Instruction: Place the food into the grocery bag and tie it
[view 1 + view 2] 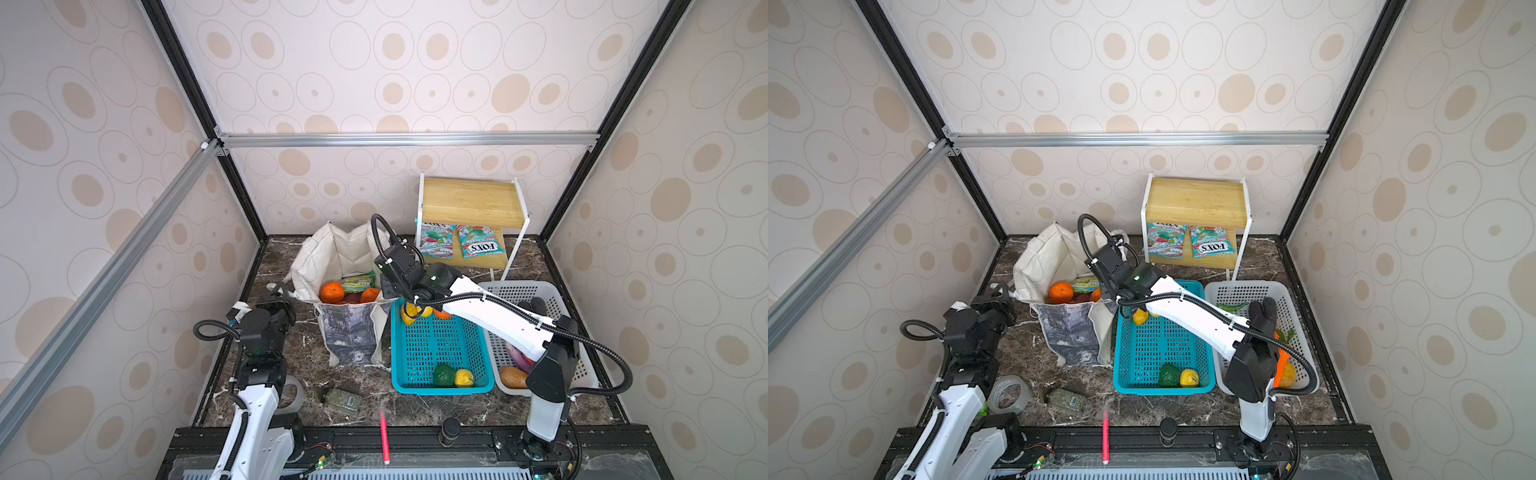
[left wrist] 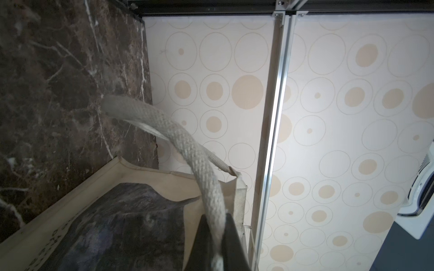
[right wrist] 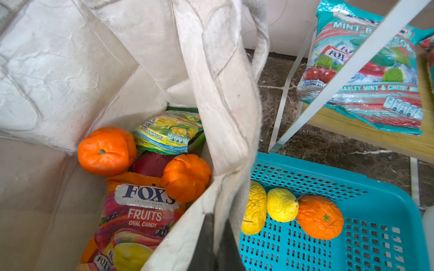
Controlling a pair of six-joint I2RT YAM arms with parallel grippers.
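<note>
Where grocery bag (image 1: 345, 253) stands open on bench (image 1: 316, 374) just beside teal basket (image 1: 440, 390) edge, food (image 3: 106, 151) lies at its bottom. Left fingers (image 2: 234, 248) clamped on handle (image 2: 187, 145), out past bag's left side. Right fingers (image 3: 203, 244) straddle rim nearest basket; whether gripping, cannot tell. Open bench before bag's front.

The grocery bag (image 1: 353, 332) stood open on the marble table (image 1: 307, 374), an orange (image 1: 331, 292) and a green packet (image 1: 358, 282) lying inside. The left gripper (image 1: 284, 291) sat at the bag's nine o'clock; the right gripper (image 1: 388, 286) was at its three o'clock rim. The teal basket (image 1: 436, 345) lay at the bag's four o'clock, holding yellow fruits (image 1: 464, 377), the white basket (image 1: 519, 286) at that basket's three o'clock.
</note>
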